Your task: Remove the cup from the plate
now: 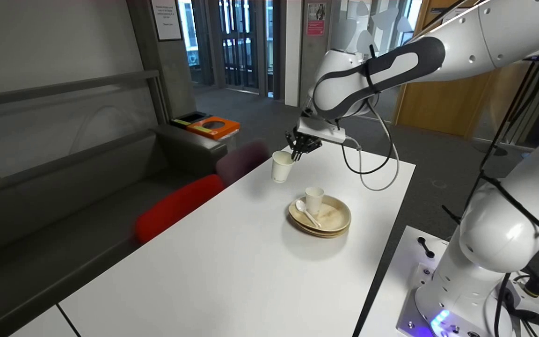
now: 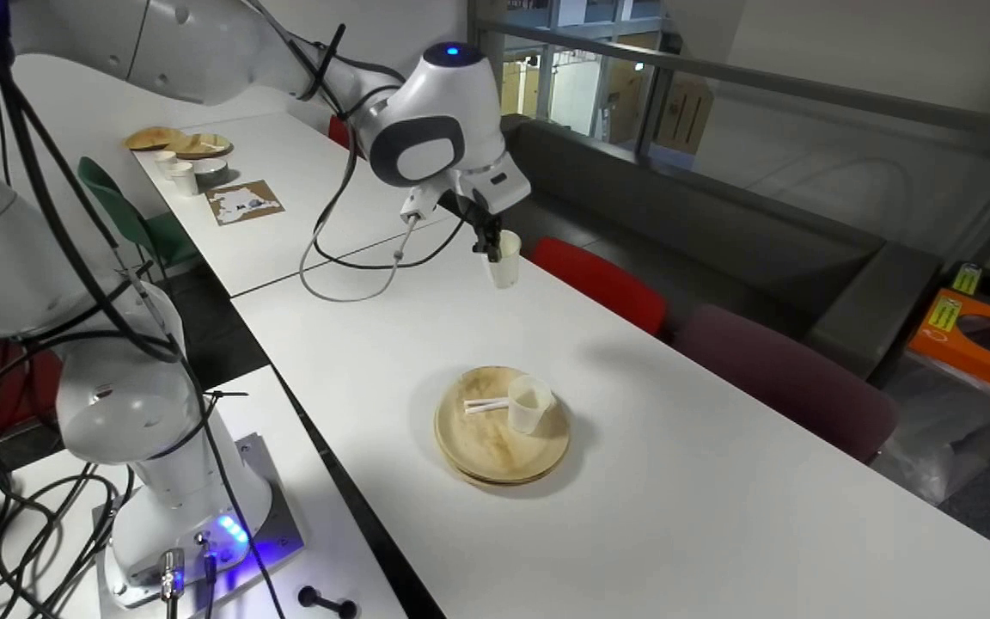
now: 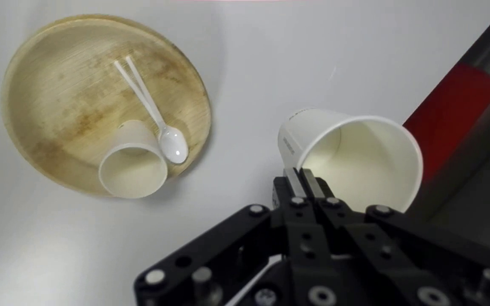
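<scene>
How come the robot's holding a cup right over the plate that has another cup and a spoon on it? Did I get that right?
Almost! The gripper holds its cup off to one side of the plate, not over it; the wrist view shows table between them. The other cup and the spoon are on the plate.

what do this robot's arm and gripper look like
The arm is white and smoothly rounded, with dark grey trim around a white oval panel toward its end. A black cable and a pale grey cable loop below it, and blue lights show low on it. The gripper is black, with two slim fingers tipped in lighter grey, jointed linkages and silvery screw heads.
</scene>
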